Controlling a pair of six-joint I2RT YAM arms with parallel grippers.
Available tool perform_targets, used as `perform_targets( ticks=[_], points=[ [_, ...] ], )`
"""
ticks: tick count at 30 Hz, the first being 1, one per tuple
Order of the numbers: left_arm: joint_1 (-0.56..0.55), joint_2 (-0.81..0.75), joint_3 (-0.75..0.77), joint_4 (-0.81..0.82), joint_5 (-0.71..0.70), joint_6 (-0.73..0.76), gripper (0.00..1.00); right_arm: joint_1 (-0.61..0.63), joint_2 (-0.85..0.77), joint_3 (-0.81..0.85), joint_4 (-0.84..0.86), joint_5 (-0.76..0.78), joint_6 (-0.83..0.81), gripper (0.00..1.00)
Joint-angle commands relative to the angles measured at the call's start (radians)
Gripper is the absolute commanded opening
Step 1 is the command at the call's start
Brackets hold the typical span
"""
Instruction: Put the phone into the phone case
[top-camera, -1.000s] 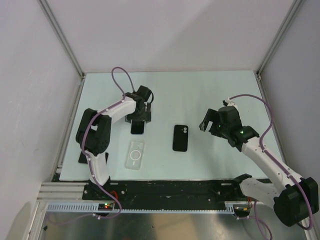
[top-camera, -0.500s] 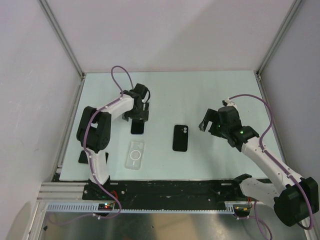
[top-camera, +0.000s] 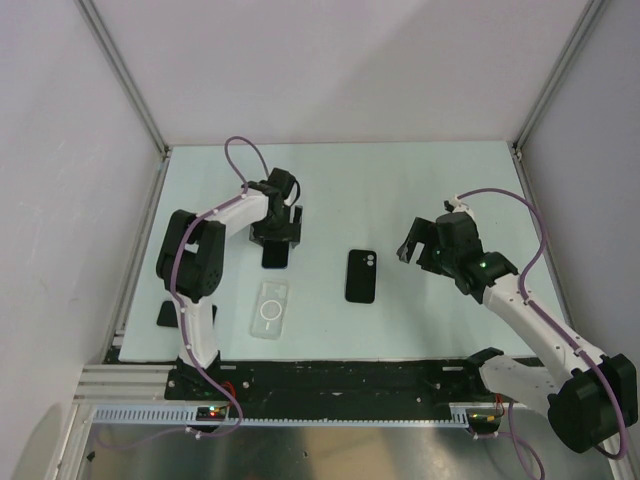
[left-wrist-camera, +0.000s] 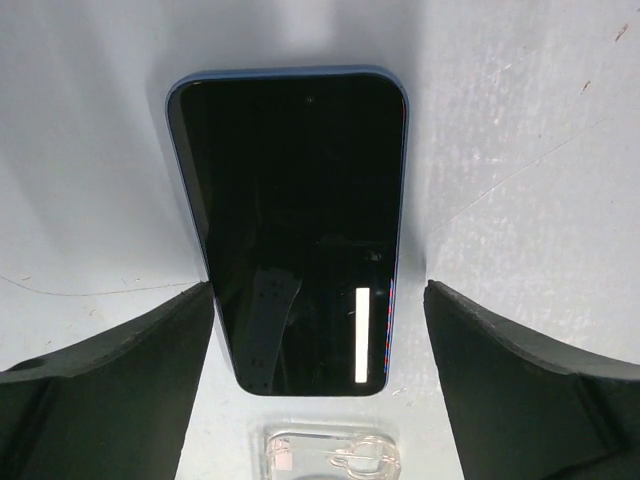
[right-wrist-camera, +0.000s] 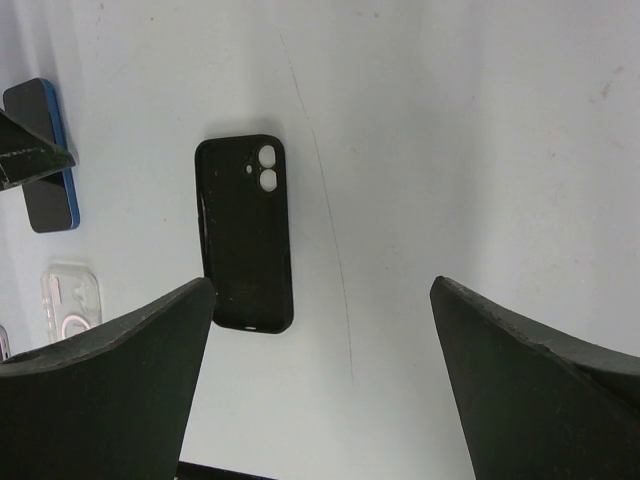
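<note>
While flat, phone (left-wrist-camera: 290, 200) within left gripper (left-wrist-camera: 318, 292)

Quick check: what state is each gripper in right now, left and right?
Left gripper: open, one finger on either side of the phone, holding nothing.
Right gripper: open, holding nothing.

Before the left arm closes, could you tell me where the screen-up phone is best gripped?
Grip the phone across its two long edges, near mid-length, coming straight down from above. It lies flat, screen up, so only its thin sides offer purchase, and the open left claw straddles them.
</note>
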Motion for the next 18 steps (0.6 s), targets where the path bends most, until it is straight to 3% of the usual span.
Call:
perform_targets(
  ticks=[1, 12, 18],
  points=[
    [0.002, 0.001, 0.010, 0.024, 0.013, 0.008, 0.89, 0.006, 0.006, 0.025, 0.032, 0.012, 0.000, 0.96],
    [0.002, 0.009, -0.026, 0.025, -0.025, -0.033, 0.80, 0.010, 0.014, 0.025, 0.039, 0.008, -0.001, 0.96],
    [0.002, -0.008, -0.041, 0.029, -0.023, -0.039, 0.86, 0.015, 0.020, 0.025, 0.043, 0.007, -0.002, 0.96]
  ],
)
